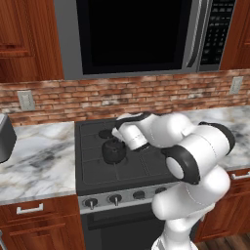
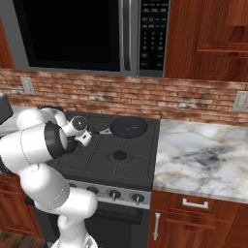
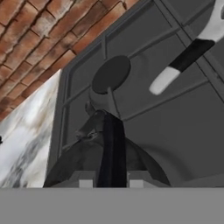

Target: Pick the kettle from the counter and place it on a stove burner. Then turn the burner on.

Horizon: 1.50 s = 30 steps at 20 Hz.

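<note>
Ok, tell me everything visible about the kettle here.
The kettle is small, squat, round and matte black, with a thin arched handle and a short spout. It is upright over the stove's front-left area; whether it rests on the grate can't be told. In the hand view the gripper straddles its handle from above.

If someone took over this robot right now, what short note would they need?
Gripper: closed on the kettle's thin arched handle.
Kettle: over the stove's front-left burner, gripper right above it; whether it rests on the grate is unclear.
Pan: on the back burner on the other side of the stove, out of the way.
Done: kettle brought from the counter to the stove.
Left: confirm it's seated, release, then turn that burner's knob on the front panel.
</note>
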### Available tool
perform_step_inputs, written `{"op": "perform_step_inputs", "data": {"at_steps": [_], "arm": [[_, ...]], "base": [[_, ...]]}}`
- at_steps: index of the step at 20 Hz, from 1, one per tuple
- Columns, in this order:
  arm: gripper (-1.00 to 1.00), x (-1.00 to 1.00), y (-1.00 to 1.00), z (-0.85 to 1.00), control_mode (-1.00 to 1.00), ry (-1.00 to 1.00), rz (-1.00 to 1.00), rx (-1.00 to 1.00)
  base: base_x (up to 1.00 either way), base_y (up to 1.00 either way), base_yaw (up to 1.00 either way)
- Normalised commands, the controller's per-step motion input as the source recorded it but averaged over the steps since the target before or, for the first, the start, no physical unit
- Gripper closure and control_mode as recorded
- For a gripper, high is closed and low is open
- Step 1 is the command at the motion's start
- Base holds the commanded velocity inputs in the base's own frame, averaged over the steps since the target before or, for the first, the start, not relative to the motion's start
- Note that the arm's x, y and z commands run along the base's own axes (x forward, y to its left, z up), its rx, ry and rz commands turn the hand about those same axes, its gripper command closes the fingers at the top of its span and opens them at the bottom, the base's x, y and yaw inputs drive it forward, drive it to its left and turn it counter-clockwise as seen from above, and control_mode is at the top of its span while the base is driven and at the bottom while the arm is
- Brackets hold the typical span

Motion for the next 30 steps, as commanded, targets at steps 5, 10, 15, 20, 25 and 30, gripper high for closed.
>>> {"op": "perform_step_inputs", "data": {"at_steps": [5, 10, 15, 20, 25, 30], "arm": [[1.00, 0.08, 0.02, -0.07, -1.00, 0.00, 0.00, 0.00], [1.00, -0.04, 0.07, -0.13, -1.00, 0.00, 0.00, 0.00], [1.00, -0.08, 0.05, -0.03, -1.00, 0.00, 0.00, 0.00], [1.00, 0.00, 0.00, 0.00, -1.00, 0.00, 0.00, 0.00], [1.00, 0.00, 0.00, 0.00, -1.00, 0.00, 0.00, 0.00], [-1.00, 0.00, 0.00, 0.00, -1.00, 0.00, 0.00, 0.00]], "base": [[0.00, 0.00, 0.00], [0.00, 0.00, 0.00], [0.00, 0.00, 0.00], [0.00, 0.00, 0.00], [0.00, 0.00, 0.00], [0.00, 0.00, 0.00]]}}
